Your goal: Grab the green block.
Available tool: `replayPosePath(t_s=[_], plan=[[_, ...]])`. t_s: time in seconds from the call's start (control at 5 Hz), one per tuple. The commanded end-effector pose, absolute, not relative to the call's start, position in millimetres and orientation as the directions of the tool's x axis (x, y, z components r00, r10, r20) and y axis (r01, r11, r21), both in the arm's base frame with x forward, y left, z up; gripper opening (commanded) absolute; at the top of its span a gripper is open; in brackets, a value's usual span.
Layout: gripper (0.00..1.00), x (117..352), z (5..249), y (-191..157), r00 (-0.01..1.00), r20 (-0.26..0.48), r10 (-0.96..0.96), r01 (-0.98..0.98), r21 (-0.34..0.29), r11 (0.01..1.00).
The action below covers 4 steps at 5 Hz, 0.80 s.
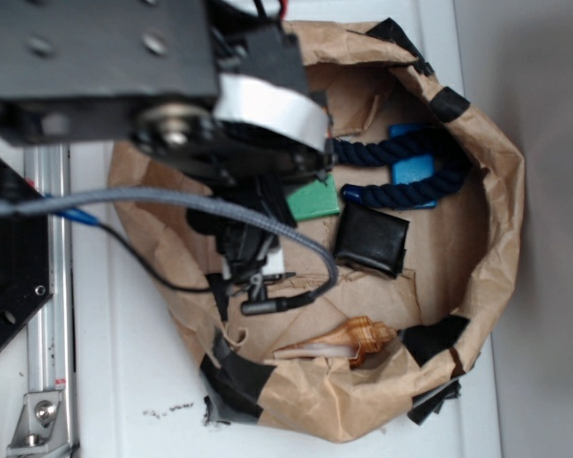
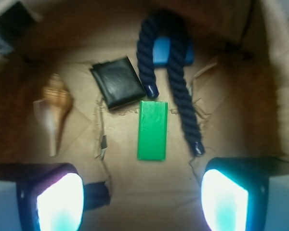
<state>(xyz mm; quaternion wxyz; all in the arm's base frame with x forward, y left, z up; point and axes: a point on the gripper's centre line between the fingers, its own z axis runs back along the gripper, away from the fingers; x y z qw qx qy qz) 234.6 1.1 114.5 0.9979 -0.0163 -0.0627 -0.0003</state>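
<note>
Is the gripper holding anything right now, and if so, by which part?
Nothing is held. The gripper is open, its fingers apart with empty space between them, and the flat green rectangular block lies untouched on the brown paper ahead.

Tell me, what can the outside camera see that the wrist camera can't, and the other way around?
Only the exterior view shows the robot arm, its grey cable, the white table and the whole paper nest from above. Only the wrist view shows the whole green block lying flat and untouched, and the gripper with its jaws spread wide, holding nothing; outside, the arm hides most of the block. Both show the black pad, the navy rope, the blue block under it, and the seashell.
</note>
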Motion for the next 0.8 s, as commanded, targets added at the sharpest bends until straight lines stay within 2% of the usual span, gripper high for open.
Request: replayPosePath(t_s=[0.0, 0.2, 0.4, 0.6], plan=[[1.00, 229.4, 60.0, 24.5, 0.991, 0.097, -0.089, 0.089, 0.010, 0.996], [1.00, 240.9, 38.3, 21.7, 0.988, 0.090, -0.127, 0.129, -0.022, 0.991], [1.00, 255.6, 25.0, -0.7, 0.985, 0.085, -0.151, 0.157, -0.068, 0.985], [1.00, 265.3, 25.9, -12.0, 0.986, 0.085, -0.143, 0.150, -0.080, 0.985]])
